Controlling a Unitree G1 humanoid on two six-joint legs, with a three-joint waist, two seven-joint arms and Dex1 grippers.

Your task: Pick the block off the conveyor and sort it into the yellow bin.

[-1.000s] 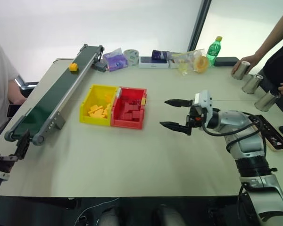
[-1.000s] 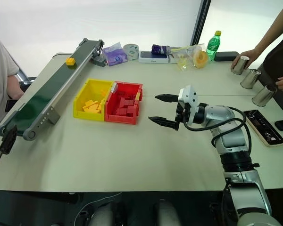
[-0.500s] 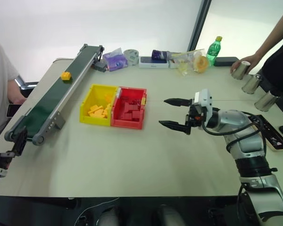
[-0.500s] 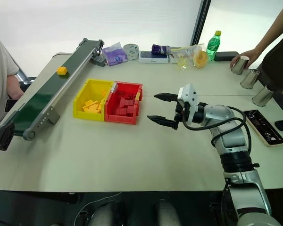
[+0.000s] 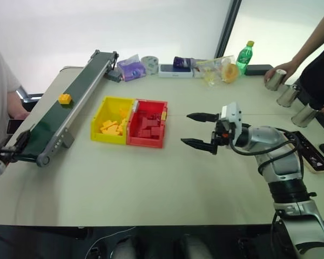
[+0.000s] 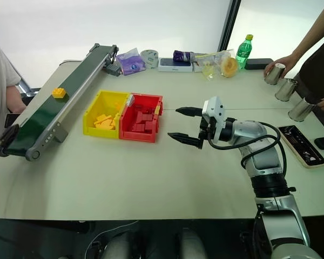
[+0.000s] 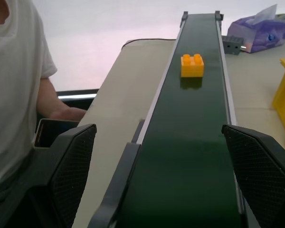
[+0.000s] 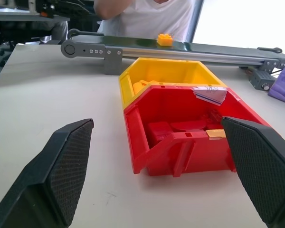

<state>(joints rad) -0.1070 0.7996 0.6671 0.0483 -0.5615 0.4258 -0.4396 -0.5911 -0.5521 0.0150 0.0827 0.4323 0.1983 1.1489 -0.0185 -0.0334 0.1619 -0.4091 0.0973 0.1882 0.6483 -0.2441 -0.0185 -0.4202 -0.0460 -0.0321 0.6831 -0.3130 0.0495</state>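
Yellow bin (image 5: 112, 127) holds yellow blocks; red bin (image 5: 147, 130) red blocks. Both grippers spread, empty.

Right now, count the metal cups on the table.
3, all at the table's far right: one under a person's hand, one beside it, one nearest; others may be hidden.

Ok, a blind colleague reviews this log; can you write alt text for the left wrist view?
A small orange block rides the dark green conveyor, ahead of the left gripper, whose jaws stand wide open either side of the belt. A person in a white shirt sits beside the conveyor.
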